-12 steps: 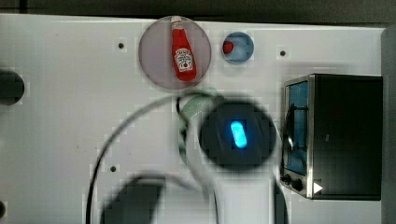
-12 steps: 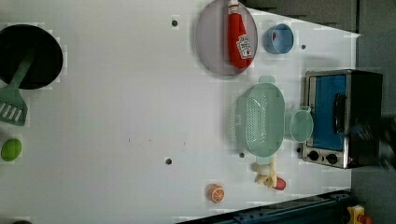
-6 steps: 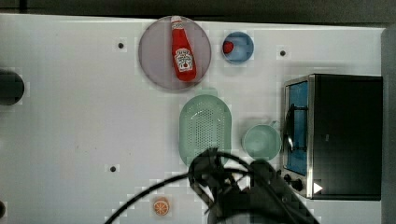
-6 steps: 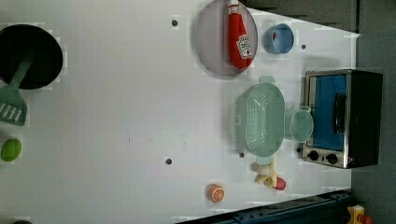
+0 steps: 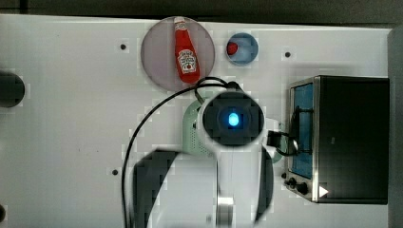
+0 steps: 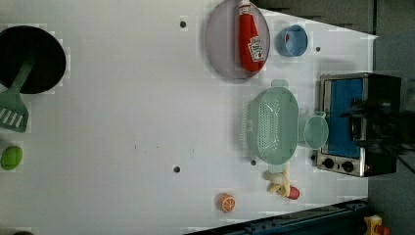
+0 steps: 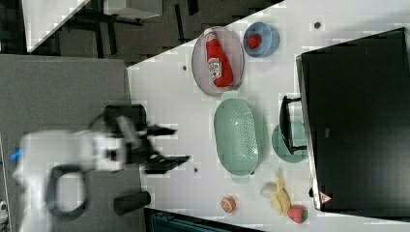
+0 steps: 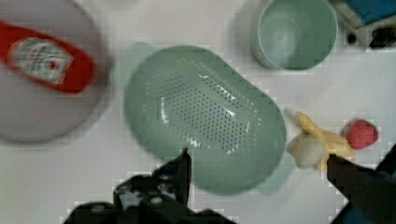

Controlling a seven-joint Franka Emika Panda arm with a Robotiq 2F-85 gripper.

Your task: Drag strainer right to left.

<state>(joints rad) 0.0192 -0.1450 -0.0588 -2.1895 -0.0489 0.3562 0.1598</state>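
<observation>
The strainer point(image 6: 272, 126) is a pale mint-green oval colander with many small holes, lying on the white table point(image 6: 122, 98) beside the toaster oven. It also shows in the right view point(image 7: 235, 135) and the wrist view point(image 8: 205, 112). In the top view my arm covers most of the strainer point(image 5: 190, 128). My gripper point(image 8: 258, 158) hangs above the strainer's rim, open, with nothing between its dark fingers point(image 8: 183, 170). From the right view, the gripper point(image 7: 180, 144) appears high, off to the right view's left of the strainer.
A mint cup point(image 6: 315, 132) stands close to the strainer next to the toaster oven point(image 6: 359, 122). A mauve plate point(image 6: 222, 44) holds a ketchup bottle point(image 6: 250, 36). Nearby are a blue bowl point(image 6: 292, 40), banana point(image 6: 278, 181), orange half point(image 6: 225, 202), black pan point(image 6: 29, 58) and spatula point(image 6: 12, 110).
In the top view my arm has swung from the bottom edge back over the strainer. The strainer and the other things have not moved.
</observation>
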